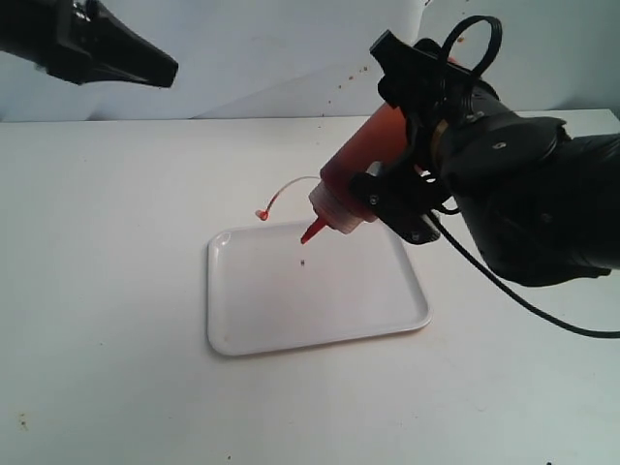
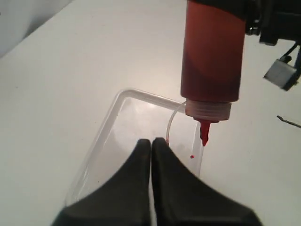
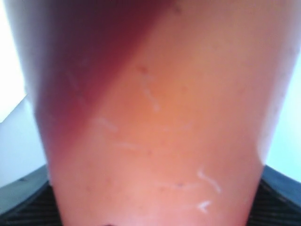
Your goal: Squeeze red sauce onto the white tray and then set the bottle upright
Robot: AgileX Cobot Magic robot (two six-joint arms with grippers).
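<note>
Above the far edge of the white tray [image 1: 320, 305], the bottle [image 1: 360, 160] hangs slanted, its nozzle [image 1: 313, 231] pointing down at the tray and its base raised up and away from it. The right gripper [image 1: 395, 131] pinches the bottle around its body, one finger on each side; its own wrist view shows little but orange plastic. Just under the nozzle is a small drop of red sauce [image 1: 304, 263], though whether it is lying on the tray or falling toward it I cannot tell. No larger blob shows. The cap [image 1: 262, 215] dangles on its thin tether near the tray's far rim. The left gripper [image 1: 155, 66] hovers high, well apart from the tray, fingers pressed together on nothing. By my judgement, the squeezing is barely begun. Standing the bottle up falls to the right arm. The long axis now leans nozzle-first toward the tray, so the base must swing down beneath the nozzle.
</note>
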